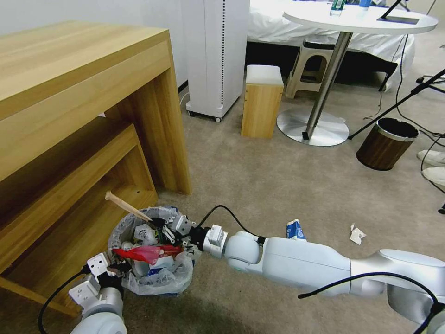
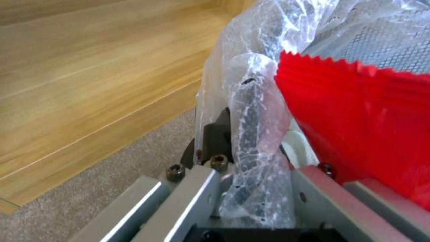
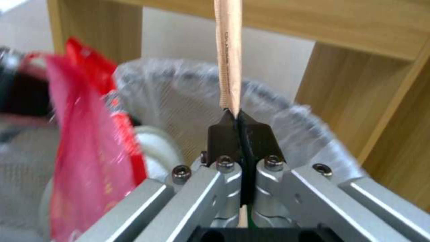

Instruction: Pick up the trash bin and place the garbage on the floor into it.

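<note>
**A:** Why is the trash bin (image 1: pixel 150 253) sitting low in the lower left of the head view, tucked against the wooden desk (image 1: pixel 79 106)?

**B:** The left gripper (image 1: pixel 121 265) has it by the near rim. In the left wrist view the fingers (image 2: pixel 215 137) are pinched on the crinkly bag liner (image 2: pixel 251 134), so I'd judge that arm's job is to steady the bin while the other loads it. Whether the base touches the floor (image 1: pixel 278 185) I cannot tell.

**A:** And the right gripper (image 1: pixel 172 228)?

**B:** It hangs over the bin's mouth, closed tight on the wooden stick (image 1: pixel 127 206); the right wrist view shows the stick (image 3: pixel 229 53) rising straight out from between the dark pads (image 3: pixel 223 134). It is held by its end, probably so its length can drop inside, though most of it juts past the rim toward the desk.

**A:** What's in the bin?

**B:** A red wrapper (image 1: pixel 146 253) across the top, whitish scraps beneath.

**A:** Anything left out?

**B:** A blue-white carton (image 1: pixel 295 229) behind the right forearm and a crumpled tissue (image 1: pixel 357 234) on the carpet, lower right of the head view.
</note>
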`<state>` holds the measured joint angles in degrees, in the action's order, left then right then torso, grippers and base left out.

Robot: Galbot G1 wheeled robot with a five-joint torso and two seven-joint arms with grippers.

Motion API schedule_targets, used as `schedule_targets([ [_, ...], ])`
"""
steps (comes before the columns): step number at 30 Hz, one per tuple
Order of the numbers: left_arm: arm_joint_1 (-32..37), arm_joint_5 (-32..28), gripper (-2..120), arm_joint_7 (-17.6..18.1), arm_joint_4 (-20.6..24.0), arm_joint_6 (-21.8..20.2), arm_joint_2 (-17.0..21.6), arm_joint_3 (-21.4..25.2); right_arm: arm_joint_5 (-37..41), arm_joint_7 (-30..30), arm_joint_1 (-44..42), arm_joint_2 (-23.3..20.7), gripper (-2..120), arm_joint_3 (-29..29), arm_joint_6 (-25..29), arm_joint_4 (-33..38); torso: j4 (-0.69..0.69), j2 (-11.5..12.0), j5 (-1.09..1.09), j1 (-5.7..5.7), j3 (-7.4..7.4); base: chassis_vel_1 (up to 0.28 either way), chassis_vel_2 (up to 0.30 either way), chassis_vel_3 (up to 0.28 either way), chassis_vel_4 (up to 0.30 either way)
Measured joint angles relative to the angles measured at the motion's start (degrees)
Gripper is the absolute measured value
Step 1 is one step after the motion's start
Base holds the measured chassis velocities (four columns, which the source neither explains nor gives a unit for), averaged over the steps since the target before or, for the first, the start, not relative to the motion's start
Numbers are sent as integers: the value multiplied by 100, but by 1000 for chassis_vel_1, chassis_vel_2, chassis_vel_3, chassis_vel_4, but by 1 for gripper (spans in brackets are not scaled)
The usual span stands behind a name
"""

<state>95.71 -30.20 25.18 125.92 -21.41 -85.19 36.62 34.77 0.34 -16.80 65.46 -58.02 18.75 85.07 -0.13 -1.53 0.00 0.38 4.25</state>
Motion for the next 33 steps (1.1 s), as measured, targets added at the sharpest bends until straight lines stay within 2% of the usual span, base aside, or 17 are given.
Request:
schedule_targets([
  [8,-9,-9,1,0,-4,5,-8,6,-134,-31,-241,173,0,-76,30,-177,1,0,0,0,0,0,0,0,0],
  [17,2,18,1,0,-12,16,-37,4,-336,-17,-360,-20,0,-133,36,-290,0,0,0,0,0,0,0,0,0],
  [21,19,35,1,0,-6,18,-55,-3,-343,-21,-385,-63,7,-112,35,-268,0,0,0,0,0,0,0,0,0],
  [22,28,42,1,-1,2,18,-61,-4,-342,-21,-386,-78,14,-105,31,-247,0,0,0,0,0,0,0,0,0],
  [23,28,42,1,-1,2,18,-61,-4,-342,-21,-386,-78,14,-105,31,-247,0,0,0,0,0,0,0,0,0],
  [24,41,55,1,-2,15,19,-66,-1,-325,-23,-382,-121,25,-73,29,-190,1,-1,0,0,0,0,0,0,0],
  [26,48,57,1,-3,21,20,-68,4,-315,-28,-372,-159,28,-49,28,-132,1,0,1,0,0,0,0,0,0],
  [28,59,70,1,-4,24,23,-75,16,-277,-22,-335,-233,38,6,27,-18,0,0,0,0,0,0,0,0,0],
  [30,64,75,1,-4,25,24,-79,16,-259,-19,-329,-262,41,34,24,37,1,0,0,0,0,0,0,0,0],
  [32,85,95,1,-6,36,25,-90,17,-186,26,-330,-350,53,165,7,223,1,0,0,0,0,0,0,0,0],
  [33,85,95,1,-6,36,25,-90,17,-186,26,-330,-350,53,165,7,223,1,0,0,0,0,0,0,0,0],
])
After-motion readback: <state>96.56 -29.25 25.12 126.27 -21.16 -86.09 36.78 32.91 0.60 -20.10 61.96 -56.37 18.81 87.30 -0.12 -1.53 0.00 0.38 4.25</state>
